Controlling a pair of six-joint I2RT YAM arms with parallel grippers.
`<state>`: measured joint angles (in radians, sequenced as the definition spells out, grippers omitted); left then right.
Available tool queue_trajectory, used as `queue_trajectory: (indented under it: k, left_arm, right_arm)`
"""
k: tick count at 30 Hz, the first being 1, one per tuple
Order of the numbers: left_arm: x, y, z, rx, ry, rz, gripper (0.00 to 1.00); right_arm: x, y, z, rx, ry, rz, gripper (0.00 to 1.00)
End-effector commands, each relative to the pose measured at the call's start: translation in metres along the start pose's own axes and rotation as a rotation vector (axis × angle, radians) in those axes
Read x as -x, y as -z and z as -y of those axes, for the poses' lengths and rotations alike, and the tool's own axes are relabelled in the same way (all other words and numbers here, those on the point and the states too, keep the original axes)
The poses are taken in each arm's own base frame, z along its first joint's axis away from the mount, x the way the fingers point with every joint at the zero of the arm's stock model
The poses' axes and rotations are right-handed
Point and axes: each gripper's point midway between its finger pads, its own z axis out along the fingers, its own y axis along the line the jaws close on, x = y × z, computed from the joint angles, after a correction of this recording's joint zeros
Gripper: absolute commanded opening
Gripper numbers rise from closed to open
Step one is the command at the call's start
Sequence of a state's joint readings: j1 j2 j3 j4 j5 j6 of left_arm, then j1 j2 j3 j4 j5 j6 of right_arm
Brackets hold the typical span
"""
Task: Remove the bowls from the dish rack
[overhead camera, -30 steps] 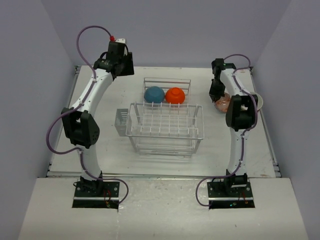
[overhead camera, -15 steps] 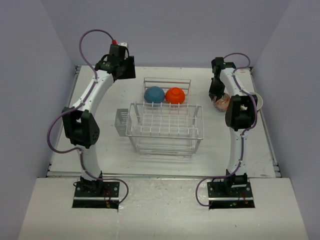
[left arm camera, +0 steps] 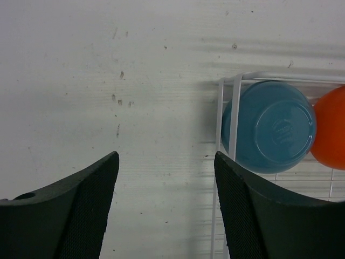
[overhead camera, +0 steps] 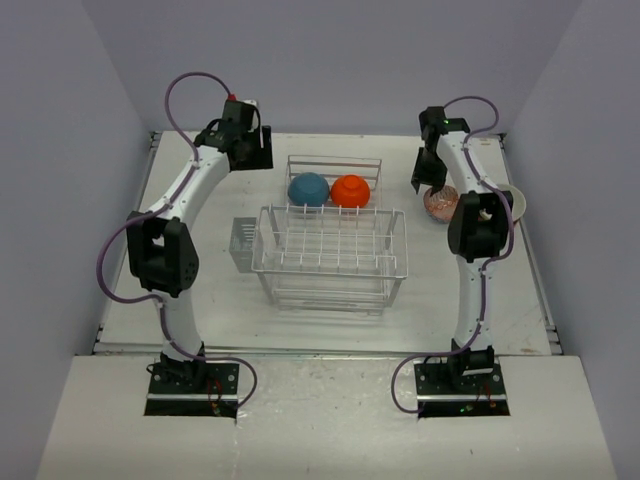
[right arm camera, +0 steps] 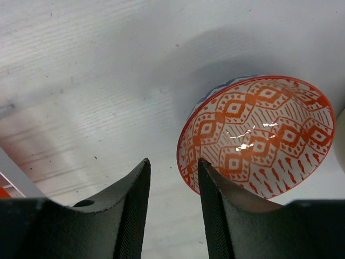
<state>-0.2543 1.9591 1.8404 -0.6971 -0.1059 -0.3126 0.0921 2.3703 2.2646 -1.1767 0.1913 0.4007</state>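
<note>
Right wrist: patterned bowl [right arm camera: 259, 135] upright beside parted jaws

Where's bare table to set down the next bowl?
Bare: the table left of the dish rack and cutlery cup, and the strip along its near side. Crowded: far right, where the patterned bowl and a cream bowl sit.

- Matt white bench [left arm camera: 108, 81], faintly grained, flecked with dark scuffs.
- Thin white-coated wire on the dish rack [overhead camera: 332, 211], smooth with a slight sheen.
- Smooth satin glaze on the blue bowl [left arm camera: 269, 127] and the orange bowl [left arm camera: 330, 135].
- Glossy glazed inside on the patterned bowl [right arm camera: 259, 135], catching bright highlights.
- Matt black plastic, finely textured on the inner faces, on the left tool [left arm camera: 166, 157] and right tool [right arm camera: 173, 161].
</note>
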Motion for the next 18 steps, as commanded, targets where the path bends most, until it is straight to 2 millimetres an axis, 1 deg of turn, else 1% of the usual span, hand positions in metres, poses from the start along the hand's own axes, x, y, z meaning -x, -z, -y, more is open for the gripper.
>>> queue_trajectory:
  k: [1,7,9,11,13,14,15,17,18]
  left_arm:
    - [0.02,0.024,-0.002,-0.016,0.001,0.077,0.73]
    - [0.021,0.029,-0.001,-0.024,0.003,0.086,0.73]
    - [0.02,0.029,0.0,-0.029,0.002,0.083,0.73]
    - [0.019,0.028,0.0,-0.029,0.007,0.08,0.73]
    - [0.015,0.028,0.0,-0.03,0.007,0.072,0.73]
    - [0.013,0.027,0.0,-0.03,0.006,0.067,0.73]
    - [0.011,0.027,0.0,-0.031,0.008,0.064,0.71]
    - [0.009,0.026,0.0,-0.035,0.009,0.059,0.68]
    - [0.007,0.025,0.0,-0.035,0.007,0.056,0.64]
  right_arm:
    - [0.013,0.036,-0.004,0.027,-0.017,0.064,0.42]
    - [0.011,0.042,-0.003,0.029,-0.013,0.069,0.45]
    - [0.013,0.048,-0.002,0.033,-0.014,0.08,0.47]
    - [0.014,0.055,-0.005,0.042,-0.011,0.091,0.47]
    - [0.018,0.073,-0.01,0.075,-0.002,0.122,0.44]
    - [0.019,0.081,-0.017,0.097,0.007,0.138,0.4]
    - [0.022,0.096,-0.024,0.141,0.007,0.164,0.25]
    - [0.021,0.114,-0.04,0.207,0.03,0.186,0.0]
    - [0.019,0.127,-0.056,0.291,0.048,0.194,0.0]
